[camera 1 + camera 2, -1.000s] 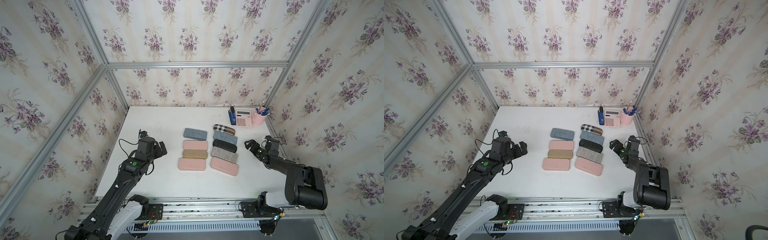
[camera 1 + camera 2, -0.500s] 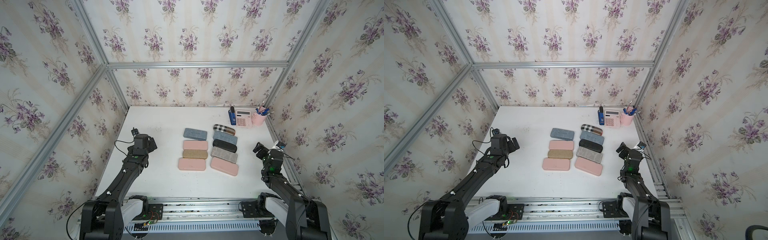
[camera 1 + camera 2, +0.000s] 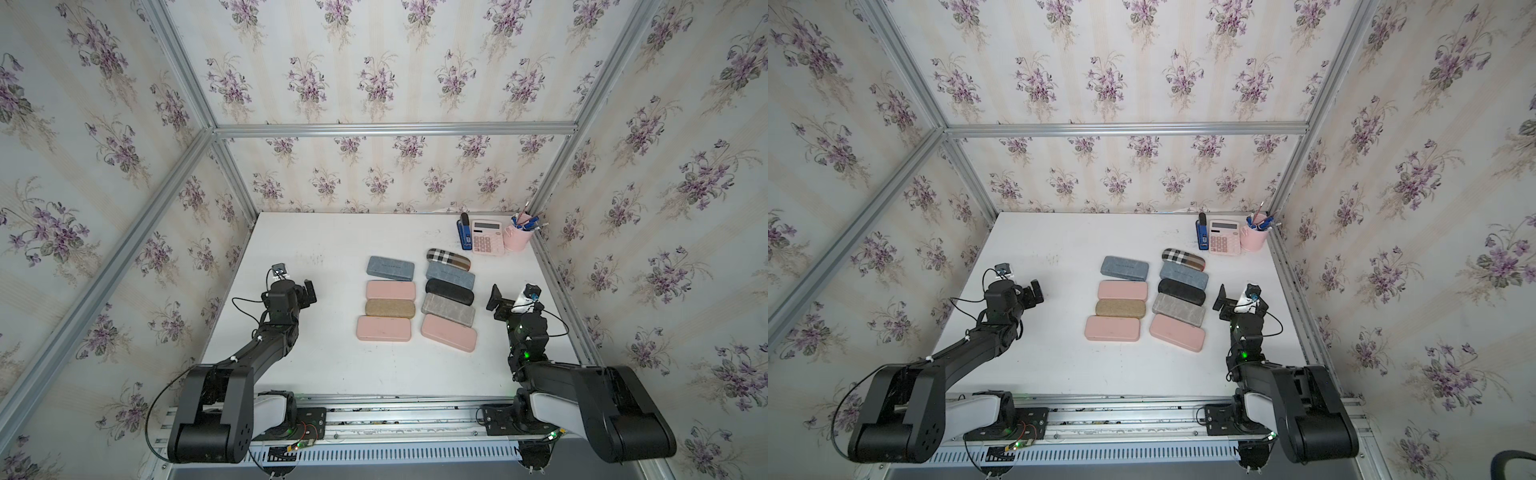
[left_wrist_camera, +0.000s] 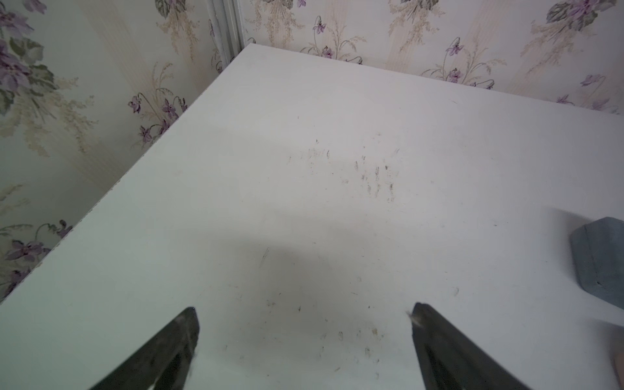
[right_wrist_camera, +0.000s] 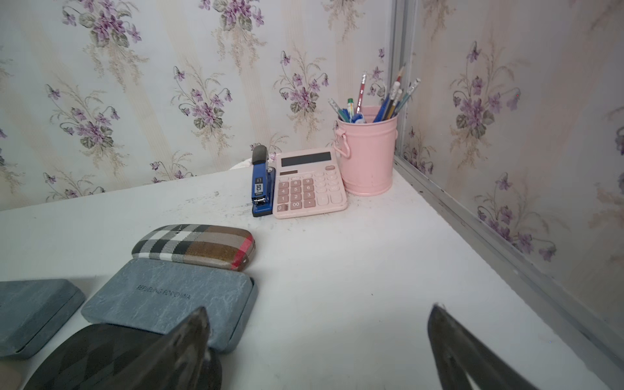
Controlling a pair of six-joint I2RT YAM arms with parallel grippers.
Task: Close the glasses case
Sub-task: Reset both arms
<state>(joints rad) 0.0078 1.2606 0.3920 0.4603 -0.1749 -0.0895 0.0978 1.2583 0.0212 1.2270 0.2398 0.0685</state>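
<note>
Glasses cases lie long axes crosswise between wide-open left pincer and right pincer.

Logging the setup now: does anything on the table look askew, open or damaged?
Nothing serious. Every glasses case looks shut; the column headed by the plaid case lies slightly slanted, and the table shows light scuffs.

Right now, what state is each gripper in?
Left gripper: open, holding nothing.
Right gripper: open, holding nothing.
</note>
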